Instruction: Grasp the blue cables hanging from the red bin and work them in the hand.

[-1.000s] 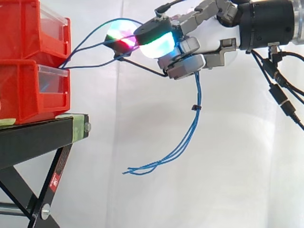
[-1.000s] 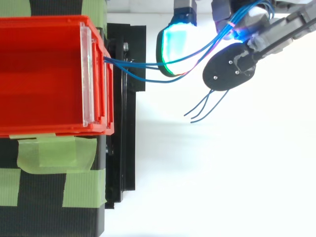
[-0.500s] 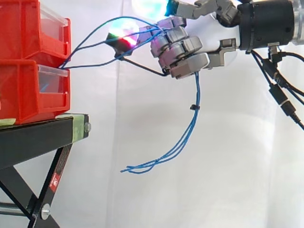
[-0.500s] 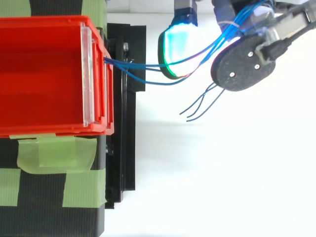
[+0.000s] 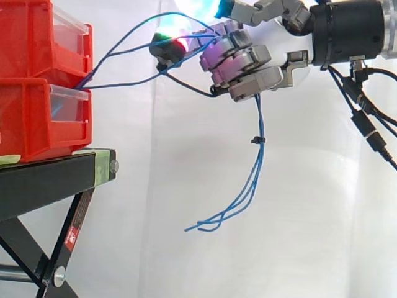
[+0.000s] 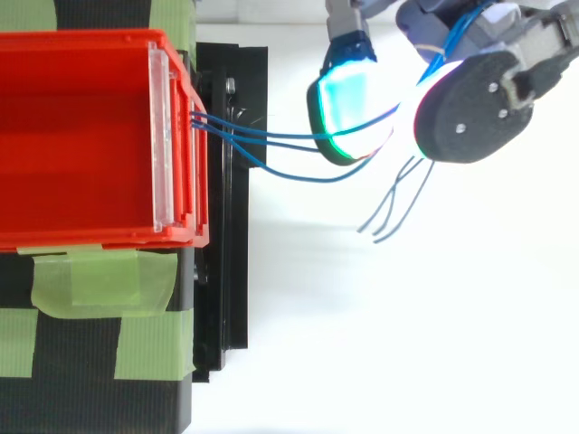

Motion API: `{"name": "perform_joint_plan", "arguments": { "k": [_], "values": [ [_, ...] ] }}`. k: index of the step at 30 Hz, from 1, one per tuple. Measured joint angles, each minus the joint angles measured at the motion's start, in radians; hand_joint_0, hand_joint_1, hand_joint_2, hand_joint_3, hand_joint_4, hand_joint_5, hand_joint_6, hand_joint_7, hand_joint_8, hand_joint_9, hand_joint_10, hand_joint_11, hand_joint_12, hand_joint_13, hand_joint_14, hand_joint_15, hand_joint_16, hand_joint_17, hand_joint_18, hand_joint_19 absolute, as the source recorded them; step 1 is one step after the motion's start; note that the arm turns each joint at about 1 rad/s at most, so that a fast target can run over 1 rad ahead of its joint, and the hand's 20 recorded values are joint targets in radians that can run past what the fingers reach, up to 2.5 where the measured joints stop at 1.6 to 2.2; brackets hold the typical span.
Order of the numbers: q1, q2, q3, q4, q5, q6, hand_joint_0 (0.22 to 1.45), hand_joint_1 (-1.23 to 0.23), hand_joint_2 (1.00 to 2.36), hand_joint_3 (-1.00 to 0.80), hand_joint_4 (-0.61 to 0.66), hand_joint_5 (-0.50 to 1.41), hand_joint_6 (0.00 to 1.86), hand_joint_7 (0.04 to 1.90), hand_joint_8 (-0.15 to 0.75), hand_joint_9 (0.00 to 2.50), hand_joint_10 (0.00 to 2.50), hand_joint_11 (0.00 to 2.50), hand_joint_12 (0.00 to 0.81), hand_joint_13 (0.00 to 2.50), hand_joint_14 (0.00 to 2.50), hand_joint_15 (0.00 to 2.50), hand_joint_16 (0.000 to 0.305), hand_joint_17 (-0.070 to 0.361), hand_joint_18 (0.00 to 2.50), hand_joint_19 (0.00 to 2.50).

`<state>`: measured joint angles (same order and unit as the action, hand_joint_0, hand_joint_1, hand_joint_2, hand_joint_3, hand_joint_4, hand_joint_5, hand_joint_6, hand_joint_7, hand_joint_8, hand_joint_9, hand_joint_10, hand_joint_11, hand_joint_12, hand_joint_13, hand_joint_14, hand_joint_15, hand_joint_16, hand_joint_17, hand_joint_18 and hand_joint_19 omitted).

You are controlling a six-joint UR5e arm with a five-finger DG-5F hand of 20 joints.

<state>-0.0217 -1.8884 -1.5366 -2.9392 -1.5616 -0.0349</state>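
Several thin blue cables (image 5: pixel 124 59) run from the gap between the two stacked red bins (image 5: pixel 43 81) rightward into my hand (image 5: pixel 245 65). The hand sits at the upper right of the side view with its fingers curled round the cables. Below the hand the cables' loose ends (image 5: pixel 245 192) hang down, bound by a small black tie (image 5: pixel 257 140), and cross at their tips. From above, the cables (image 6: pixel 262 140) leave the upper bin's front (image 6: pixel 172 136) and one passes over a glowing cyan fingertip (image 6: pixel 348 104). A dark round pad (image 6: pixel 470 113) covers part of the hand.
The bins stand on a black stand (image 5: pixel 56 177) with green tape (image 6: pixel 99 280) on its top. A white curtain (image 5: pixel 186 261) fills the background. Open space lies below and right of the hanging cable ends.
The hand has shifted slightly right, away from the bins, pulling the cables along. One broad glowing fingertip lifted off the curled fingers. The loose ends swung right and now hang lower.
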Motion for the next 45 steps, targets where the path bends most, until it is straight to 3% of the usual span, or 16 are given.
{"name": "perform_joint_plan", "arguments": {
  "k": [6,10,21,45],
  "values": [
    [0.001,0.0,0.0,0.001,0.0,0.0,0.87,-0.66,1.02,-0.41,0.22,0.35,0.84,1.3,0.33,0.77,2.5,2.5,0.421,1.03,2.5,1.43,0.052,0.117,1.59,1.62],
    [0.002,0.0,0.0,0.0,0.0,-0.001,0.86,-0.66,1.02,-0.34,0.19,0.34,0.86,1.29,0.329,0.76,2.5,2.5,0.427,1.03,2.5,1.47,0.053,0.119,1.58,1.63],
    [0.002,0.0,0.0,0.013,-0.002,-0.05,0.86,-0.65,1.02,-0.34,0.16,0.36,0.82,1.29,0.335,0.76,2.5,2.5,0.429,1.03,2.5,1.42,0.054,0.123,1.59,1.6],
    [0.001,0.0,0.0,0.011,0.0,-0.057,0.88,-0.67,1.02,-0.34,0.11,0.35,0.85,1.28,0.295,0.73,2.5,2.5,0.407,1.0,2.5,1.46,0.052,0.118,1.51,1.58]
  ]
}}
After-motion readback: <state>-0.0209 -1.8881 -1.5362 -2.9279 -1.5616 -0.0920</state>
